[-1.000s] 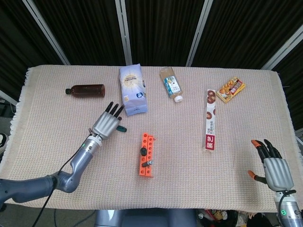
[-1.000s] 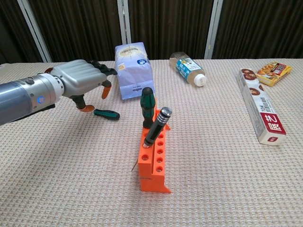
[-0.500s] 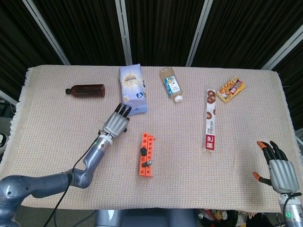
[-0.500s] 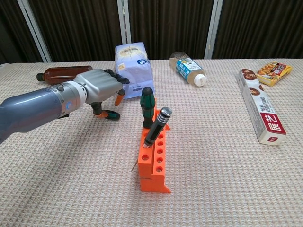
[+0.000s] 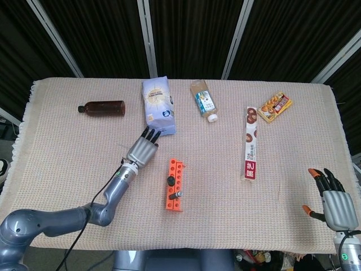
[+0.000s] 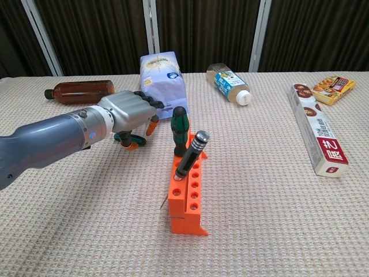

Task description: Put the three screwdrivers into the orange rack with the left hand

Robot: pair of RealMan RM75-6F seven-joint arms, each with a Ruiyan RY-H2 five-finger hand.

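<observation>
Three screwdrivers are showing. Two are standing in the orange rack (image 6: 185, 195) — a green-handled screwdriver (image 6: 179, 130) upright in a rear hole, and a black-handled screwdriver (image 6: 192, 154) leaning just in front of it. The third screwdriver (image 6: 131, 138), also green-handled, is lying on the woven table cover (image 6: 277, 202) left of the rack, directly beneath the left hand (image 6: 128, 111). That hand's fingers are curling down around the handle; whether they are actually gripping it cannot be told. In the head view the left hand (image 5: 143, 149) is hiding this screwdriver entirely.

The right hand (image 5: 334, 199) is hovering at the near right edge, fingers spread and holding nothing.

Also lying on the cover — one brown bottle (image 5: 103, 107), one blue-and-white bag (image 5: 158, 105), one clear labelled bottle (image 5: 203, 100), one long biscuit box (image 5: 251, 142) and one small snack packet (image 5: 274, 106).
</observation>
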